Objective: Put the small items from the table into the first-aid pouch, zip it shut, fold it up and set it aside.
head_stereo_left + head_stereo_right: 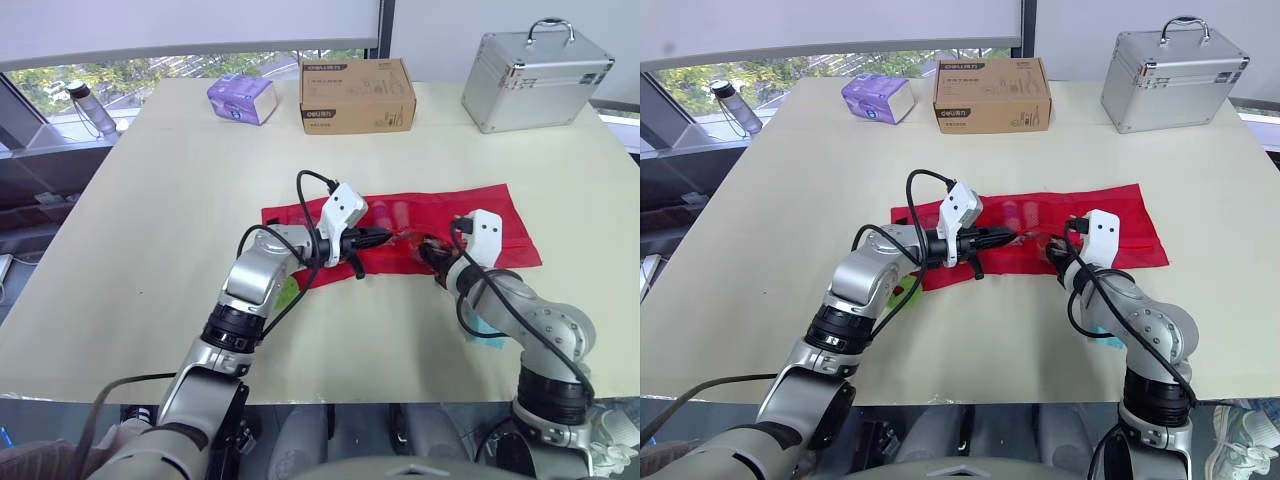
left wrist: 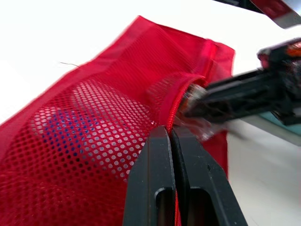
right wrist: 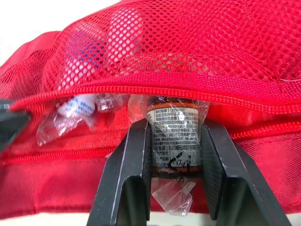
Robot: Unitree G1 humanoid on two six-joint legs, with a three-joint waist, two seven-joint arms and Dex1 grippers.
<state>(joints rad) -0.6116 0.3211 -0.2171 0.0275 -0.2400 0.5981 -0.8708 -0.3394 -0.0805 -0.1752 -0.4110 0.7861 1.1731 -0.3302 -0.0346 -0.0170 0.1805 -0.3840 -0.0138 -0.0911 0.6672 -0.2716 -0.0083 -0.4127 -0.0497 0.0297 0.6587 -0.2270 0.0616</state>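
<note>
The red first-aid pouch (image 1: 490, 215) lies unfolded at the table's middle, its mesh pocket (image 2: 94, 113) unzipped. My left gripper (image 1: 385, 237) is shut on the pocket's zipper edge (image 2: 175, 110), holding it lifted. My right gripper (image 3: 175, 123) is shut on a small brown bottle (image 3: 173, 136) in a clear wrapper, at the mouth of the pocket, fingertips close to the left gripper's. Small wrapped items (image 3: 77, 106) lie just inside the opening. A blue-and-white item (image 2: 66, 127) shows through the mesh.
A cardboard box (image 1: 357, 95), a purple pack (image 1: 241, 98) and a metal case (image 1: 535, 75) stand along the far edge. A green item (image 1: 290, 293) lies under my left forearm and a teal one (image 1: 487, 335) beside my right arm.
</note>
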